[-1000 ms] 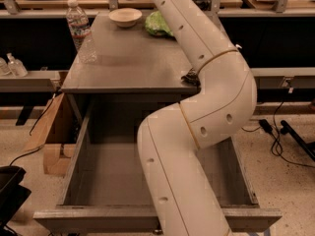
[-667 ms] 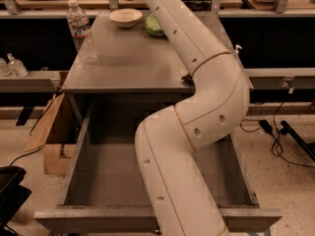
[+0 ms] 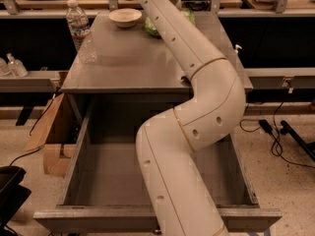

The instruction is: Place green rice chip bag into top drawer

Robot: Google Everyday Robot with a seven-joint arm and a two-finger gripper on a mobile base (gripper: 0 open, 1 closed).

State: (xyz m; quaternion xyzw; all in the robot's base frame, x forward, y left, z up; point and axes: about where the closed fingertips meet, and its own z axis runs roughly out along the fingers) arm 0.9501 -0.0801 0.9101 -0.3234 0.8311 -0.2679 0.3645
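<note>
The green rice chip bag (image 3: pixel 149 27) lies at the back of the grey table (image 3: pixel 123 65), just right of the bowl. My white arm (image 3: pixel 197 82) crosses over it, so only green slivers show on either side of the arm. The arm runs up past the top edge of the frame, and the gripper at its end is out of view there. The top drawer (image 3: pixel 93 166) is pulled wide out below the table. The part of its inside that shows is bare, and the arm's lower segment covers its middle.
A white bowl (image 3: pixel 125 17) sits at the table's back left and a clear water bottle (image 3: pixel 78 28) stands near its left edge. A cardboard box (image 3: pixel 49 132) lies on the floor left of the drawer. Cables (image 3: pixel 280 132) trail on the floor at right.
The upper arm has swung leftward over the back of the table, covering more of the green bag than before. The drawer, bowl and bottle have not moved.
</note>
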